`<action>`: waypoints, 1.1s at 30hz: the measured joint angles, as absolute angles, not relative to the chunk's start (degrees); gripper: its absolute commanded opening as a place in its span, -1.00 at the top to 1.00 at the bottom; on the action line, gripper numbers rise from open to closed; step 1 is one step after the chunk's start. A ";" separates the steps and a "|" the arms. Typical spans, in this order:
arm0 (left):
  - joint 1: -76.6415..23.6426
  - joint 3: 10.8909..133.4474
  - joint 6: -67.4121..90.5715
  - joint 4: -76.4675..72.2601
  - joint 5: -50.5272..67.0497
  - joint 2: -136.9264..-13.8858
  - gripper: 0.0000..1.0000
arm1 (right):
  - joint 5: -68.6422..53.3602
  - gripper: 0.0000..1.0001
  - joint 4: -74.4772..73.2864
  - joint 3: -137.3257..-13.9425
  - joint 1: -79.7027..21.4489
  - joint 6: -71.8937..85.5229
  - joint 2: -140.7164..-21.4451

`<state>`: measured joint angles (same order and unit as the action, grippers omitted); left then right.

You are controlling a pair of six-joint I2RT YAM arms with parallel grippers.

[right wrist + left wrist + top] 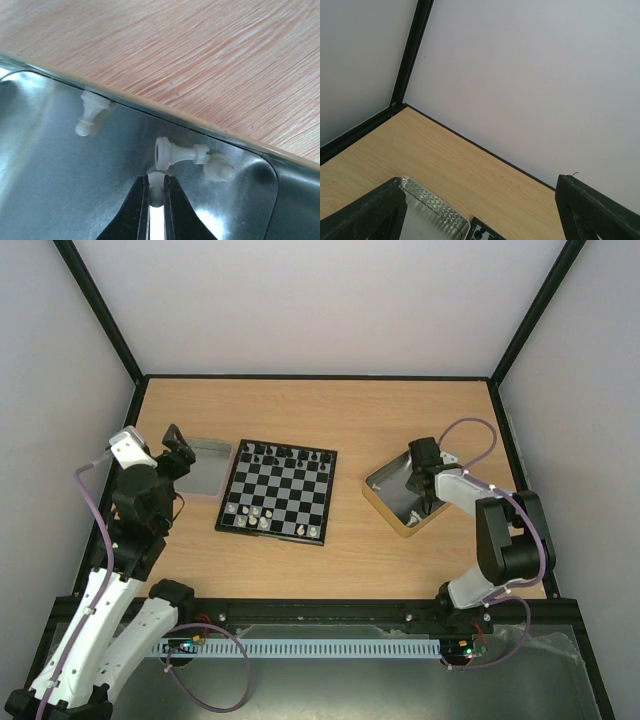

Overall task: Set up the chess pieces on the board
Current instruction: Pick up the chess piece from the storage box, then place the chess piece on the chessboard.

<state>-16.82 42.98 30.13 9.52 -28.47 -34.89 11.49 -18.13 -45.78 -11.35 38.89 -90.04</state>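
Note:
The board (290,490) lies mid-table, with tiny white chess pieces (255,512) on its near rows and black ones on the far row. More white pieces lie loose in the gold-sided tin (385,502). My right gripper (428,498) reaches into that tin. In the right wrist view it (155,182) is shut on a small white piece (156,192) at the tin floor. A fallen rook (177,152), a pawn (220,170) and another piece (90,112) lie close by. My left gripper (180,455) hangs open over the tray, holding nothing (480,182).
A grey metal tray (205,475) sits just left of the board, and its patterned rim (432,207) shows in the left wrist view beside the board's corner (485,232). The tin's wall (150,107) runs right behind the loose pieces. Black frame posts edge the table.

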 measured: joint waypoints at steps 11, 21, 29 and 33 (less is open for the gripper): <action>-16.78 42.98 30.13 9.52 -28.47 -34.92 -0.66 | 1.98 0.97 -18.96 -48.36 -12.88 35.97 -77.95; -16.67 42.98 30.15 9.50 -28.29 -35.00 -0.65 | -2.68 0.97 -18.94 -54.46 -28.18 37.43 -77.80; -16.67 42.98 30.15 9.52 -28.21 -35.03 -0.66 | -2.52 0.97 -19.86 -60.23 -42.89 37.71 -90.28; -16.67 42.98 30.15 9.52 -28.08 -35.03 -0.66 | -2.94 0.97 -21.23 -62.28 -48.40 37.52 -95.02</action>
